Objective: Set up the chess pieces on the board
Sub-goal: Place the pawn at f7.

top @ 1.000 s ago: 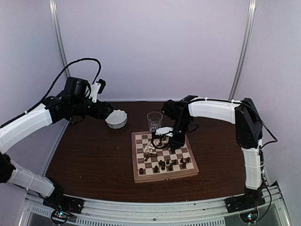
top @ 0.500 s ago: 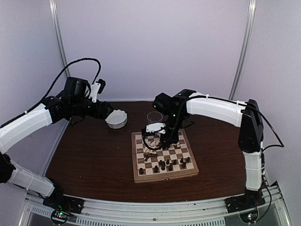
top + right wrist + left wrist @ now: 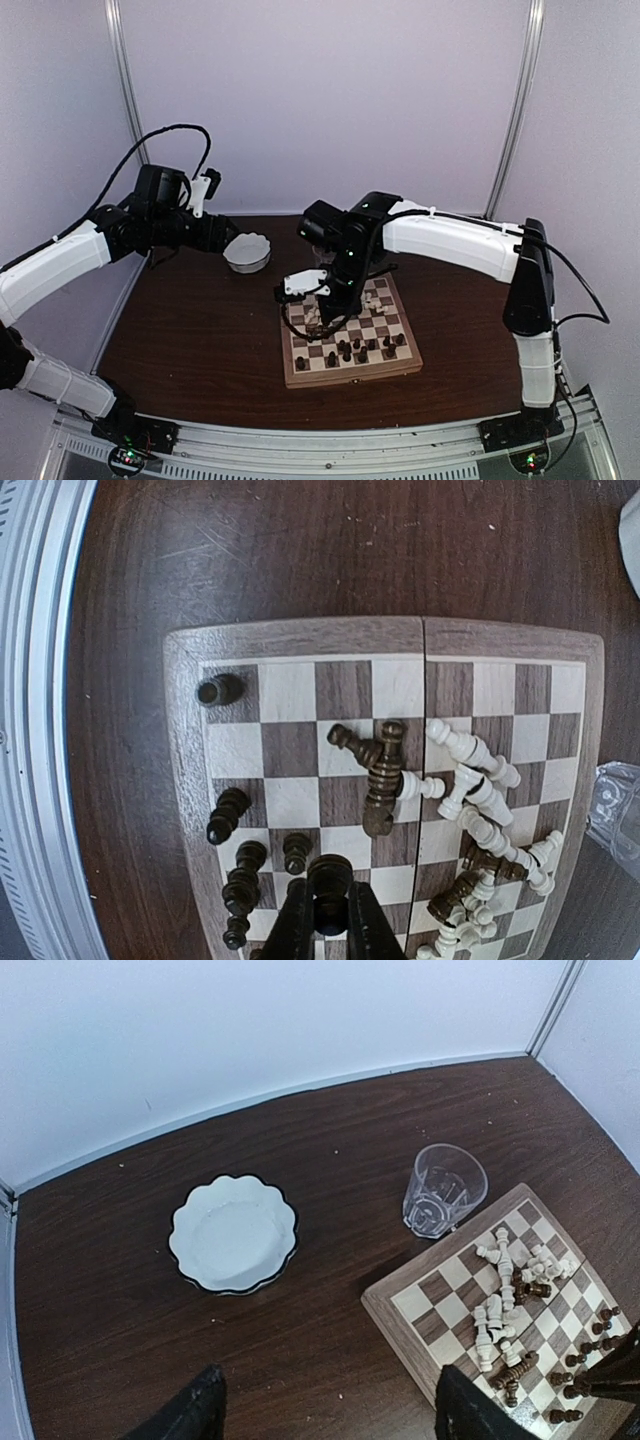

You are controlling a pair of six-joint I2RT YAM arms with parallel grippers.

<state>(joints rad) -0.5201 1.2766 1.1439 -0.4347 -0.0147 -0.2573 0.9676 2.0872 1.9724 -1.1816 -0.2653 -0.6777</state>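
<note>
1. The right gripper (image 3: pixel 328 892): jaws drawn narrow, clamped on 1 dark chess piece (image 3: pixel 328 872), seen from above between the 2 fingers (image 3: pixel 297 925). It is over the board (image 3: pixel 185 780), beside the dark pieces (image 3: pixel 240 885) standing along the edge nearest the arm bases. The held piece touches no square.
2. The left gripper (image 3: pixel 325 1415): jaws wide apart, nothing between them, nothing touched. It hangs above the table (image 3: pixel 100 1340), near the white bowl (image 3: pixel 233 1233).
3. On the board, cream pieces (image 3: pixel 497 1300) and a few dark ones lie toppled in a heap mid-board.
4. A clear glass (image 3: pixel 443 1188) stands just beside the board's far corner
</note>
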